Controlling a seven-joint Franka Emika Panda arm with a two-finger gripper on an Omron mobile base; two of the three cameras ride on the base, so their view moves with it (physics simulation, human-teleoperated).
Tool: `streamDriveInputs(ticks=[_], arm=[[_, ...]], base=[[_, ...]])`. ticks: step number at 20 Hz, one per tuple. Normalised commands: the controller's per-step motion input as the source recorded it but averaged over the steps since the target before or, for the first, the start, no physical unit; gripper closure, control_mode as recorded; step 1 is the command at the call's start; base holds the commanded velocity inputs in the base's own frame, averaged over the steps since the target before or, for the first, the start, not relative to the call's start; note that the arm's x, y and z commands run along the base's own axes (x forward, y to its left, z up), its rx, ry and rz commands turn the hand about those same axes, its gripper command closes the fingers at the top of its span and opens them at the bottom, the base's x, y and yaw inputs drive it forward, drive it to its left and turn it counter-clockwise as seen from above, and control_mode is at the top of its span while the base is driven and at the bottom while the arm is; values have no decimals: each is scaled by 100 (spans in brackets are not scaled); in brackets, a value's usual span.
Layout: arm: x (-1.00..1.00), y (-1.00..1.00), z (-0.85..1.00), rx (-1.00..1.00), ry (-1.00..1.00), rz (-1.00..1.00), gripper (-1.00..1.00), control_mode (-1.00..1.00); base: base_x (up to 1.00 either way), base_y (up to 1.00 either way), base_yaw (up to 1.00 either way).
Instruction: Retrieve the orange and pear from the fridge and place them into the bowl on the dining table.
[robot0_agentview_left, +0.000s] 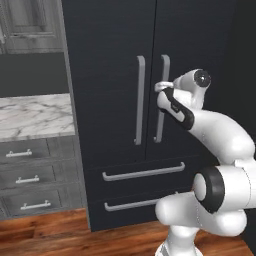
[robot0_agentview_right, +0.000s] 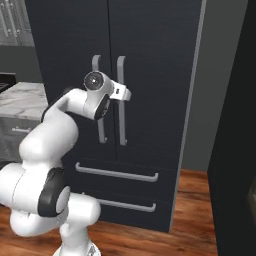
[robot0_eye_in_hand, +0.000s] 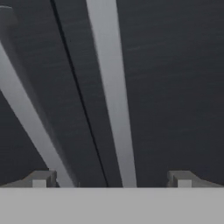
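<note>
You face fridge (robot0_agentview_left: 115, 75), both doors shut, marble worktop (robot0_agentview_left: 35, 115) at 9 o'clock. Door handles (robot0_eye_in_hand: 111, 96) run vertical, 12 to 6. Gripper (robot0_eye_in_hand: 111, 179) spread wide, released, holding nothing; right door handle between fingertips (robot0_eye_in_hand: 41, 178), contact unclear.

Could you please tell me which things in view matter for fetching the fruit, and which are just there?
Job:
fridge, doors closed
right door handle
gripper, open at that handle

Just there:
marble counter
grey drawers
wood floor
</note>
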Motion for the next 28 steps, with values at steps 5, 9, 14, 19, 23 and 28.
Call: streamDriveInputs(ticks=[5,9,14,19,23,28], arm=[[67,-18,0,0,0,0,-100,-100],[75,-7,0,0,0,0,-100,-100],[78,0,-13,0,-3,0,-100,-100],[68,-9,-18,0,-2,0,-100,-100],[74,-19,-16,2,0,5,-100,-100],[31,-5,0,0,0,2,100,-100]], base=[[0,0,0],[0,0,0],[0,0,0],[0,0,0],[0,0,0],[0,0,0]])
